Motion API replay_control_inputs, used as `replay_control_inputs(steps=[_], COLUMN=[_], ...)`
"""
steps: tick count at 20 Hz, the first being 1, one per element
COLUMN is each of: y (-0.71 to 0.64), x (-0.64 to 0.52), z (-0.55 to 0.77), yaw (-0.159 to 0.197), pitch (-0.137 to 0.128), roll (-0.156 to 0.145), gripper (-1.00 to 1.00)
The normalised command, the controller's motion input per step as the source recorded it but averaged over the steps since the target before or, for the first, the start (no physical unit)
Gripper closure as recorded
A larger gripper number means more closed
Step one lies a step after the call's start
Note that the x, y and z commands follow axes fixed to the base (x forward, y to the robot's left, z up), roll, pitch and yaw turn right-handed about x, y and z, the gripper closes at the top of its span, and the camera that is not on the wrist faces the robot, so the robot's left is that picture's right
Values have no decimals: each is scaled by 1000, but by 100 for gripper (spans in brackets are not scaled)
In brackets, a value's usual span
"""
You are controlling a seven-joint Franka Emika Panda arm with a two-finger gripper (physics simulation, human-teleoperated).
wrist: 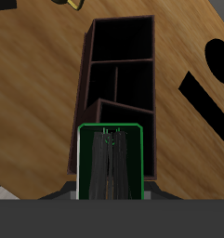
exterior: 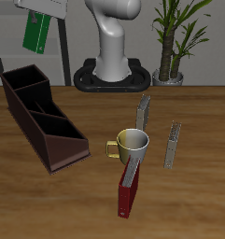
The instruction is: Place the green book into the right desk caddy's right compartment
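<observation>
The green book (exterior: 35, 31) hangs clamped between the jaws of the gripper (wrist: 108, 165) high above the right desk caddy (exterior: 41, 117) (end compartment nearest), so releasing from this height risks it tipping against a divider or rim

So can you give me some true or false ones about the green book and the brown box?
1. The tool holds the green book up in the air. True.
2. The green book already sits inside the right desk caddy. False: it hangs above the caddy, outside it.
3. The caddy has dividers that split it into sections. True.
4. The mug is lying on its side. False: it stands upright on the table.
5. A dark red book is near the mug. True.
6. The caddy is full of books. False: the sections in view look empty.
</observation>
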Motion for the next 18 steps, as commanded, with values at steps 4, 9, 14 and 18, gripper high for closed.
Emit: replay_control_inputs(steps=[4,9,14,18], y=[-104,-43,-89,-81], x=[167,94,170,102], z=[39,87,14,-69], yaw=[17,-25,-38,-34], pitch=[-49,-51,6,24], roll=[3,13,-11,-16], gripper=[100,100,100,100])
